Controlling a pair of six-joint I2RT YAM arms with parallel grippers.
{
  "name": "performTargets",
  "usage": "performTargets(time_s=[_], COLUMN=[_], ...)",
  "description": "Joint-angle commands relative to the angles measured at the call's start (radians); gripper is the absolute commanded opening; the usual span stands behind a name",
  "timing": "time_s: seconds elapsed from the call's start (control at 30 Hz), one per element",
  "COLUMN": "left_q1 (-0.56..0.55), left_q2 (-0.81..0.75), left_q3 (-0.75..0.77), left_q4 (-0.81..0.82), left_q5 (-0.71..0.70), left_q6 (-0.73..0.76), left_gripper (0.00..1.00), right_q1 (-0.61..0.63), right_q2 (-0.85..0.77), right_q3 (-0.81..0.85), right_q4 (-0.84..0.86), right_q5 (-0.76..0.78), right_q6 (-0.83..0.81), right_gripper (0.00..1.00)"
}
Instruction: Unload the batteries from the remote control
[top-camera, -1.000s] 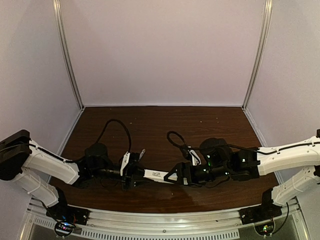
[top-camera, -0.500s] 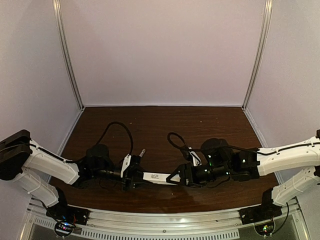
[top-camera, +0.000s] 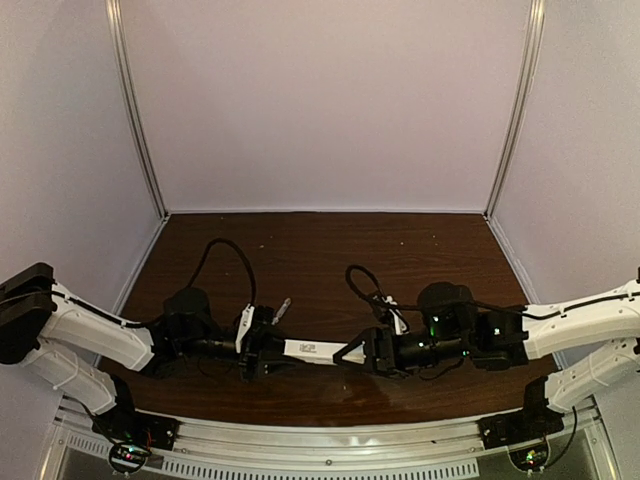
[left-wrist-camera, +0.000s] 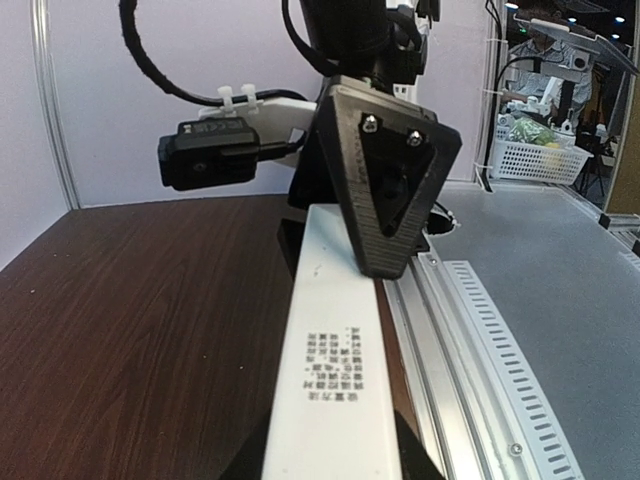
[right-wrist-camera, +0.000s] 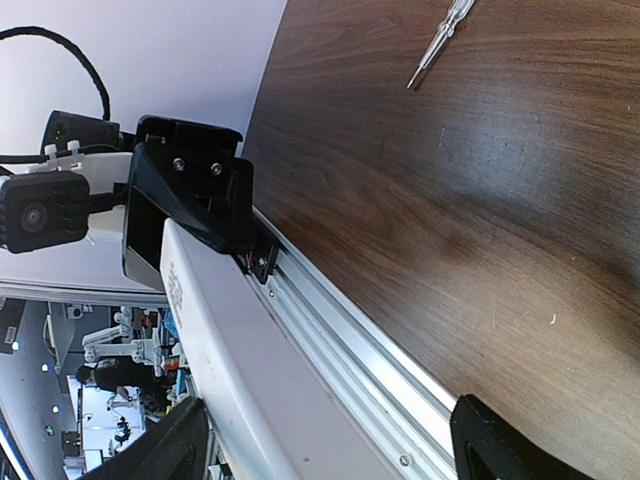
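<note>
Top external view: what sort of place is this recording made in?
Probably a robot test booth at a lab or exhibition: a dark wood-grain table enclosed by plain pale lilac walls on aluminium posts, with a white plastic basket on another table outside.

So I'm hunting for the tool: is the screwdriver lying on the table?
Yes, the screwdriver lies flat on the table, clear of both arms.

remote control — white bar | level, off table | batteries unseen
</note>
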Motion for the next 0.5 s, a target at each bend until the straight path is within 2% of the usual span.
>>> performTargets(time_s=[0.0,0.3,0.47], left_q1=[-0.003,-0.003,-0.003], left_q2=[-0.026,-0.004,0.007], left_q3=[-0.013,0.003,0.016], left_q4=[0.092,0.067,0.045], left_q5=[-0.005,-0.021,-0.017], left_q6=[-0.015,-0.003,0.006], left_gripper=[0.0,0.0,0.0], right_q1=[0.005,0.005,0.006], right_q2=[-0.044,-0.161,-0.163], right_q3=[-0.031,-0.04,-0.015], right_q4=[0.007,-0.106,-0.162], right_q5=[0.025,0.084,0.121], right_q6=[0.002,0.004,0.0], right_gripper=[0.86,0.87,0.87])
